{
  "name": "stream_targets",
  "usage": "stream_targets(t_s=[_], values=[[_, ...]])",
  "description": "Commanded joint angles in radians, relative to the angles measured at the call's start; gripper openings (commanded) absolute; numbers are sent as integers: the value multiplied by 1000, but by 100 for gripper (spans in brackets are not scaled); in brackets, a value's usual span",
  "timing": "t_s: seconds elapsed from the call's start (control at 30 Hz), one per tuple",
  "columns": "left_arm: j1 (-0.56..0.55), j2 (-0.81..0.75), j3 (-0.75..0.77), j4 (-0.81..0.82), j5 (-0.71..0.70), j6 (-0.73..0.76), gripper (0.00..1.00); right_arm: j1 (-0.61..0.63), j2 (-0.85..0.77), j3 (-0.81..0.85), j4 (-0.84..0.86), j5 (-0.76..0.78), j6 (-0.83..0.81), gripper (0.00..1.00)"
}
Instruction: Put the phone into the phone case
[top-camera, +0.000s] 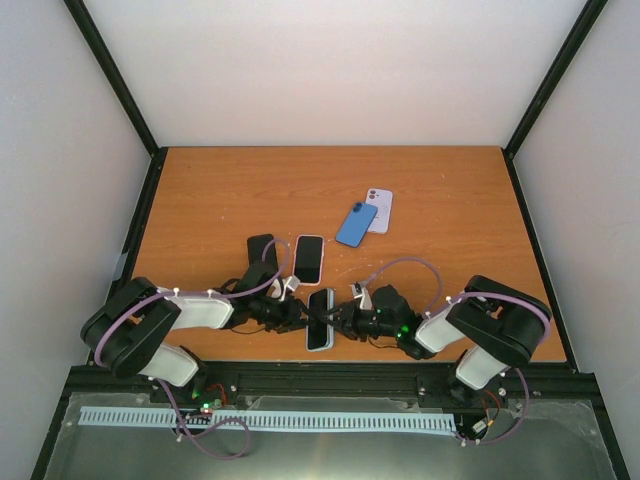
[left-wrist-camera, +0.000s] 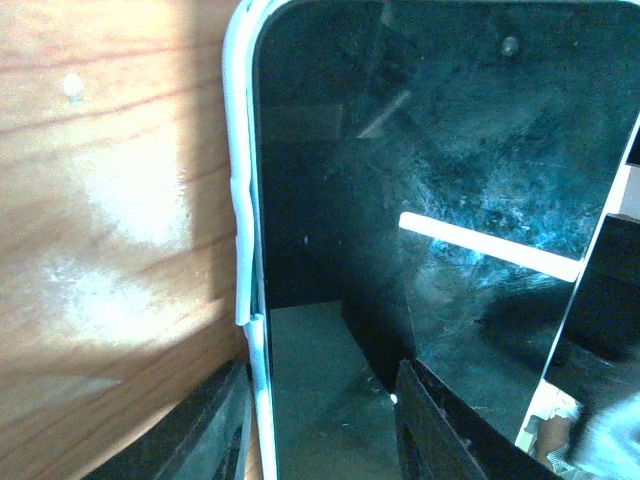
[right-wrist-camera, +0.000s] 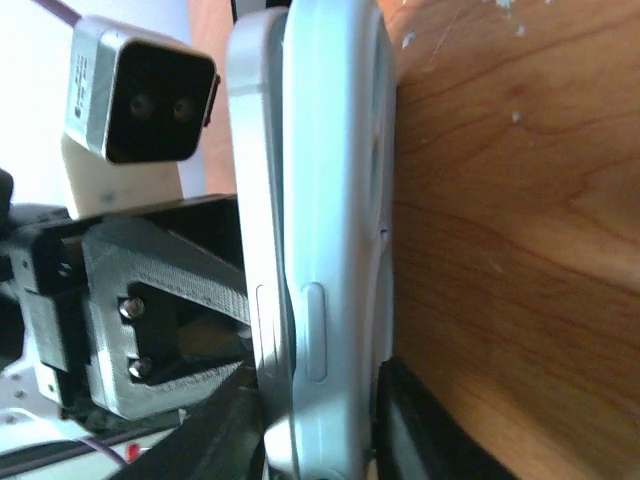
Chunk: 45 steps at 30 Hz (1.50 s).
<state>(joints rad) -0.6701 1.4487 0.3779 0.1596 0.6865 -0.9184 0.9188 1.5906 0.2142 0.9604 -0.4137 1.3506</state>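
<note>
- Centrally, near the bench's (top-camera: 440, 200) front edge, the phone (top-camera: 319, 320) is lying screen up, its long axis running near to far
- Pale phone case (left-wrist-camera: 243, 250) is hugging its left edge
- Right jaws are straddling the phone across its thickness
- Left jaws are straddling the left edge; I cannot tell whether they are gripping

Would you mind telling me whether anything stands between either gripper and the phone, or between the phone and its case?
Nothing visible does. The left gripper and right gripper both straddle the phone, whose pale case already wraps its edge. The other phones lie apart, farther back.
</note>
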Motion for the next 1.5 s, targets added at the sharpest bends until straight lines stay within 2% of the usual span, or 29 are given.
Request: stream_targets(t_s=[0.0, 0.13, 0.2, 0.3, 0.4, 0.47, 0.57, 0.77, 0.87, 0.97, 1.07, 1.17, 1.27, 1.37, 1.47], values=[[-12, -6, 22, -62, -52, 31, 41, 15, -22, 27, 8, -3, -34, 25], [-12, -4, 17, -51, -49, 31, 42, 15, -74, 27, -124, 51, -58, 8], [-13, 9, 16, -47, -49, 31, 42, 15, -113, 36, -217, 82, -83, 3], [-12, 18, 6, -27, -43, 20, 42, 15, -156, 81, -352, 104, -134, 6], [-12, 15, 1, -16, -44, 14, 42, 15, -170, 92, -387, 104, -142, 25], [-11, 15, 1, -13, -43, 10, 42, 15, -176, 97, -405, 112, -148, 31], [-12, 17, 1, -4, -38, 5, 42, 15, -183, 113, -447, 125, -166, 26], [-13, 20, 12, -6, -32, -4, 42, 15, -224, 128, -510, 148, -196, 6], [-7, -46, 8, -11, -37, -25, 45, 15, -291, 124, -524, 162, -223, 4], [5, -157, -13, 49, 21, -53, 57, 15, -403, 102, -497, 161, -237, 4], [8, -273, -9, 44, 26, -61, 63, 15, -537, 91, -508, 163, -257, 4], [10, -354, -15, 84, 55, -84, 65, 15, -671, 76, -498, 168, -258, 4], [11, -413, -43, 222, 103, -148, 56, 15, -752, 78, -478, 147, -267, 4], [10, -460, -73, 358, 135, -211, 39, 15, -797, 85, -484, 123, -274, 5], [10, -485, -82, 427, 153, -241, 25, 15, -814, 90, -505, 123, -269, 8]])
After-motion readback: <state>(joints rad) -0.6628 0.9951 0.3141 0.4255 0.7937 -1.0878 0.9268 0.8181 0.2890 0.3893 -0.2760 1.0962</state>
